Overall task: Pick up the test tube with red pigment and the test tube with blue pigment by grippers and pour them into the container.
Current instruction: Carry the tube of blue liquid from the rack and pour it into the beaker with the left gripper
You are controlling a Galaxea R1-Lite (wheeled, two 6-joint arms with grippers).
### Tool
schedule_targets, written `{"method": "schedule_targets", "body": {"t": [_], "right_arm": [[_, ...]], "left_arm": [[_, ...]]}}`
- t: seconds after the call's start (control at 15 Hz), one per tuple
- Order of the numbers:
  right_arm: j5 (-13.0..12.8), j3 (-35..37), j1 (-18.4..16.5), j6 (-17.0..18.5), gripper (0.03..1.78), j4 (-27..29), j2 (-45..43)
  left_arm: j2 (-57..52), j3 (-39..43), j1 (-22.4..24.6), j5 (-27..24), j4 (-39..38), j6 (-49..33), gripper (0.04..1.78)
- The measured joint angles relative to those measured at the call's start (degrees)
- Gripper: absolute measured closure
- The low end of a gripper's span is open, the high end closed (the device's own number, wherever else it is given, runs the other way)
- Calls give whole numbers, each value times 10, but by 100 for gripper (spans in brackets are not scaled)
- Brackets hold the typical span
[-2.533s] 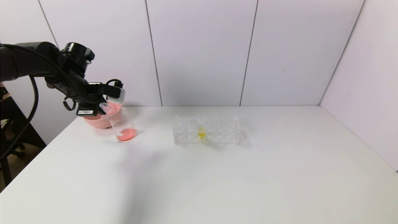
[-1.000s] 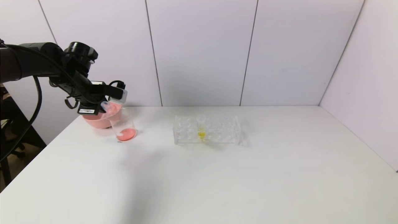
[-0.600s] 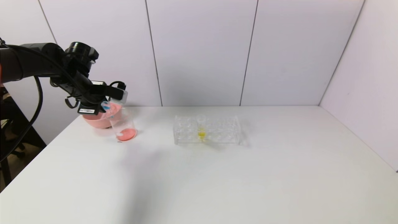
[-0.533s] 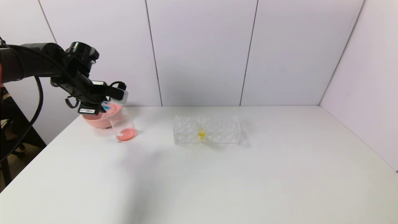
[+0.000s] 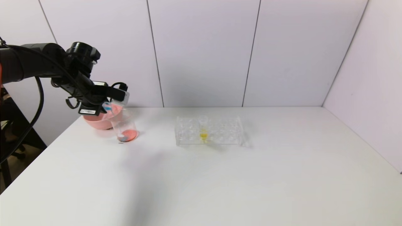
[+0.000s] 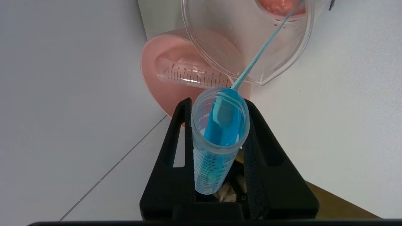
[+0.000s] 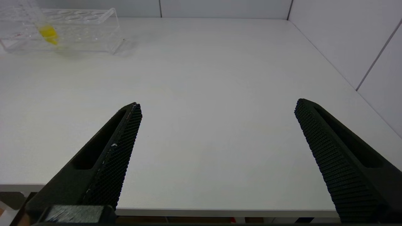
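My left gripper (image 5: 108,106) (image 6: 216,102) is shut on the test tube with blue pigment (image 6: 216,135) (image 5: 107,107), tilted mouth-down just above the container's rim. A thin blue stream (image 6: 260,53) runs from the tube's lip into the container (image 5: 124,125) (image 6: 282,62), a clear beaker with red-pink liquid and a dark patch at its bottom. No tube holding red pigment shows. An empty clear graduated tube (image 6: 194,75) lies in the pink bowl (image 5: 94,122) (image 6: 157,91). My right gripper (image 7: 216,106) hangs open over the table's near edge, out of the head view.
A clear tube rack (image 5: 220,131) (image 7: 81,28) stands mid-table to the right of the beaker, with one yellow-liquid tube (image 5: 203,128) (image 7: 47,33) upright in it. The pink bowl sits to the left of the beaker and a little behind it, near the table's left edge. Walls close the back and right.
My left gripper has tipped the blue tube a little further over the beaker. Blue liquid now pours out, and a dark patch has appeared in the red liquid.
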Motion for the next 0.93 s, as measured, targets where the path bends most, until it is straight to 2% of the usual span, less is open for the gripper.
{"method": "schedule_targets", "body": {"t": [0.93], "right_arm": [[0,0,0,0,4,0,0]], "left_arm": [[-1,0,-18,20,-3,1,137]]}}
